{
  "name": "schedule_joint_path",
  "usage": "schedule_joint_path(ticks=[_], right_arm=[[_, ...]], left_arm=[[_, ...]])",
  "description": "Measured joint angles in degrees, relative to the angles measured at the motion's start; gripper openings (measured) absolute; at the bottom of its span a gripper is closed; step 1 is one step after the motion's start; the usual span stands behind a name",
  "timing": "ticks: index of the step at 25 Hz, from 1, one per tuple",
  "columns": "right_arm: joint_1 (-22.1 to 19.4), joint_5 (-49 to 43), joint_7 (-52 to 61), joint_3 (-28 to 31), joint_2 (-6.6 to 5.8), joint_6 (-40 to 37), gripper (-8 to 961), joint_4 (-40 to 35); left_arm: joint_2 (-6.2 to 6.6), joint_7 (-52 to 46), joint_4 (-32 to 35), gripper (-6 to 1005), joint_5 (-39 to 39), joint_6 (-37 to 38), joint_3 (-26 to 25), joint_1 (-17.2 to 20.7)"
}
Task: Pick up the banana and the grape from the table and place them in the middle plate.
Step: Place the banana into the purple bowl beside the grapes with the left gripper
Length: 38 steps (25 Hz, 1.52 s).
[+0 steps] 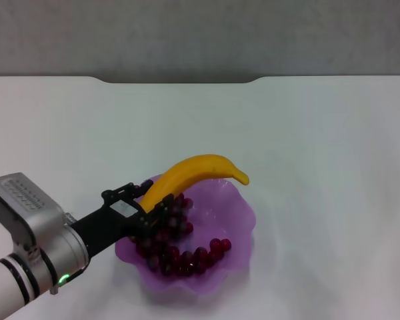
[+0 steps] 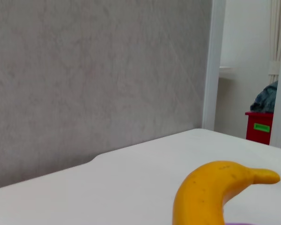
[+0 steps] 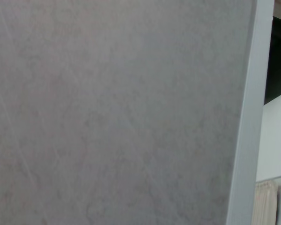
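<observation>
Arching over the middle plate (image 1: 243,213), the banana (image 1: 190,175) rises from the plate's left rim, its tip poking past the far-right rim. The left gripper (image 1: 149,212) clamps the banana's lower end at that left rim. The grape (image 1: 180,250) bunch lies inside the plate, under the banana and curling toward the near side. The plate sits on the table (image 1: 307,133), near its front edge. From the left wrist, the banana (image 2: 210,192) fills the foreground against a grey wall (image 2: 98,70). The right gripper is out of sight.
</observation>
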Motion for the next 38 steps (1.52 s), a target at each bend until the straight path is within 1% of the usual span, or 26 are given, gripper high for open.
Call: schedule_joint_path(ticks=[2,9,12,15,21,22,25,28,35,38], right_arm=[[0.10,0.01,0.02,-0.02,0.00,0.26,22,0.04],[-0.15,0.07,0.28,-0.09,0.00,0.52,22,0.09],[-0.08,0.07,0.36,-0.09,0.00,1.09,22,0.15],[0.01,0.07,0.38,-0.17,0.00,1.87,22,0.16],[0.08,0.07,0.41,-0.43,0.00,2.00,22,0.15],[0.08,0.07,0.41,-0.43,0.00,2.00,22,0.15],[0.06,0.13,0.43,-0.44,0.00,2.00,22,0.14],[0.03,0.16,0.49,-0.45,0.00,2.00,22,0.24],[0.27,0.16,0.69,-0.53,0.00,2.00,22,0.58],[0.48,0.16,1.09,-0.53,0.00,2.00,22,0.83]], left_arm=[[0.00,0.41,-0.22,500,0.16,-0.26,0.13,0.05],[0.02,6.38,-2.77,501,-0.21,-0.40,-0.25,1.42],[0.02,6.45,-2.85,502,-0.59,-0.47,-0.42,1.57],[0.13,6.25,-2.85,577,-0.69,-0.13,-1.01,1.75],[0.37,6.24,-2.83,727,-0.72,2.92,-1.73,2.53],[0.44,6.04,-2.79,752,-0.73,4.44,-1.76,2.81],[0.49,5.93,-2.67,893,-0.74,6.17,-1.78,3.21],[0.57,5.88,-2.36,889,-1.48,9.26,-1.92,4.09],[0.41,6.44,0.64,880,-11.07,23.05,-2.08,7.95],[0.45,6.58,1.72,876,-13.96,26.36,-2.06,9.00]])
